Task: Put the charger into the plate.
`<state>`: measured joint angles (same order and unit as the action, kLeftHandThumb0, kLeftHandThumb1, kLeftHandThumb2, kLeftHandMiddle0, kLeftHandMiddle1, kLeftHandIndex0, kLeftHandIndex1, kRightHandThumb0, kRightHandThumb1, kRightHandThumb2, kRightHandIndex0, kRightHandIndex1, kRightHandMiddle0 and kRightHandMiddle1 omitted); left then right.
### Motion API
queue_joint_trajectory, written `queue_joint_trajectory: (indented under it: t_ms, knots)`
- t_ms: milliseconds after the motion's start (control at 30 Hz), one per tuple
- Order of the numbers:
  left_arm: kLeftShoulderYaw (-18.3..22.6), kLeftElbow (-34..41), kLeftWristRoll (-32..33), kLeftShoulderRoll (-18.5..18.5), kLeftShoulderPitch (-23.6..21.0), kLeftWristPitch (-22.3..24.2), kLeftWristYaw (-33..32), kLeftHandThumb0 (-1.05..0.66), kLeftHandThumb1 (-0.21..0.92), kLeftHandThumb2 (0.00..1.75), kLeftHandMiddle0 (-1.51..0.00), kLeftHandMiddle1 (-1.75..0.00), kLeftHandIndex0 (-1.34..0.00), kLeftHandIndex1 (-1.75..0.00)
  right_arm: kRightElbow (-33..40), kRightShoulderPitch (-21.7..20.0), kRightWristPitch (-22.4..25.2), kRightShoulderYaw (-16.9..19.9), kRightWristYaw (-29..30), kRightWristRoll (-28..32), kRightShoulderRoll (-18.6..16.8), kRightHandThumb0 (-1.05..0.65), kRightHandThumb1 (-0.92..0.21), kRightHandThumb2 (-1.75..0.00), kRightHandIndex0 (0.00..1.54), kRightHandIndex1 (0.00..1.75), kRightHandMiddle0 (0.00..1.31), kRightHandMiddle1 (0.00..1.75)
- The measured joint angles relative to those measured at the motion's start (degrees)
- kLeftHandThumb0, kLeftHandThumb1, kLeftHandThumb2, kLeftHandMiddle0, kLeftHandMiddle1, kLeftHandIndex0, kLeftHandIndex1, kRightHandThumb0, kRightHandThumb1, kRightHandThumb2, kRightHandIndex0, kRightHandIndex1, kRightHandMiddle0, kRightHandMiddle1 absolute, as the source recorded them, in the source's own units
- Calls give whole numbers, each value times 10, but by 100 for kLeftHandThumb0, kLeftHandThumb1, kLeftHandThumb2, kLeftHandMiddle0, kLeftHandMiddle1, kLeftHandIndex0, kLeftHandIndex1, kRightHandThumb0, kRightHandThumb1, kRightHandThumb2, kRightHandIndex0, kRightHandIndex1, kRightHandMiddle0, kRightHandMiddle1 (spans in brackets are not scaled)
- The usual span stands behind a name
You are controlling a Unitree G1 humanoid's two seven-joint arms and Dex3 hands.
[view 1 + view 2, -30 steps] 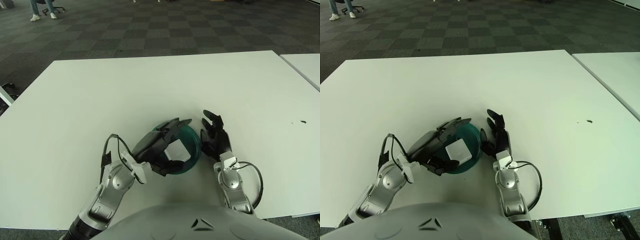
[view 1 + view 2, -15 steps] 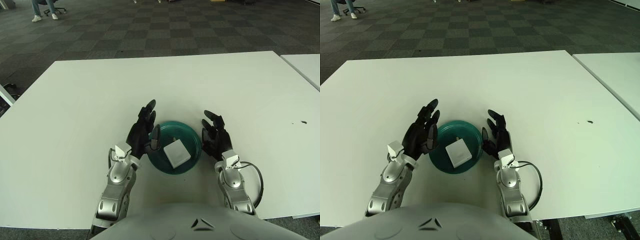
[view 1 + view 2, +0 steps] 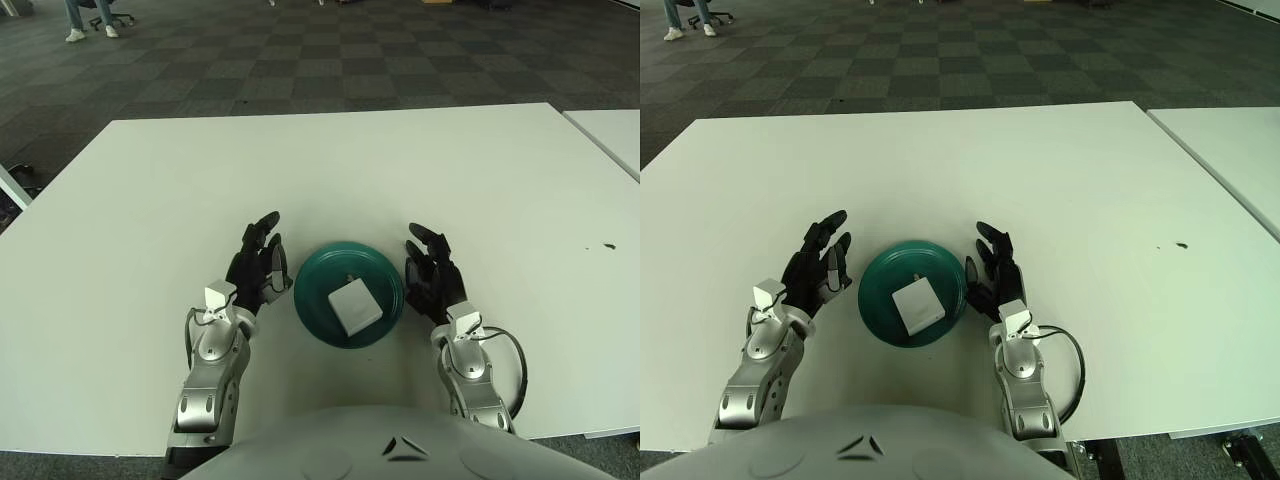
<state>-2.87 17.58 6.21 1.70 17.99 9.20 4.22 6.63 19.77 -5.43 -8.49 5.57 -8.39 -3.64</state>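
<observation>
The left hand (image 3: 252,268) has let go of the charger (image 3: 354,306) and has moved away to the left; now it shows beside the left rim of the plate (image 3: 312,300), apart from it, with the fingers spread wide and nothing in them. The charger, a small white block, lies flat inside the green plate, a little toward the near right part of it, and no hand touches it. I judge from this that the task is in effect done: the charger is in the plate, and what is left is only to bring the arm back. Compared with one second ago the difference is clear: then the left hand was over the plate, reaching across it with the charger under the fingers. Half a second ago the hand was already open and raised at the plate's left edge, with a fingertip close to the rim; now it is lower and farther to the left. The charger and the plate have not shifted since the release. The right hand (image 3: 432,277) shows just beside the right rim of the plate, fingers loosely spread and empty, and it has stayed in the same place through all the frames. The table (image 3: 330,170) around them is white.
</observation>
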Motion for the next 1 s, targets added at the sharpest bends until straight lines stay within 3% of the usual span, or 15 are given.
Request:
queue_joint_trajectory:
  t_ms: [367, 700, 1000]
  knots:
    - [10, -4, -26, -12, 9, -16, -10, -93, 92, 108, -38, -2, -1, -79, 4, 2, 5, 0, 0, 0, 1, -63, -92, -75, 44, 2, 0, 76]
    - [29, -57, -26, -34, 12, -72, -4, -92, 92, 109, -37, -1, -1, -78, 9, 4, 12, 3, -6, 9, 5, -64, -92, -74, 44, 1, 0, 74]
    - [20, -66, -27, -18, 30, -105, -8, -91, 92, 107, -38, -1, 0, -77, 12, 4, 14, 12, -10, 12, 7, -65, -92, -73, 41, 0, 0, 71]
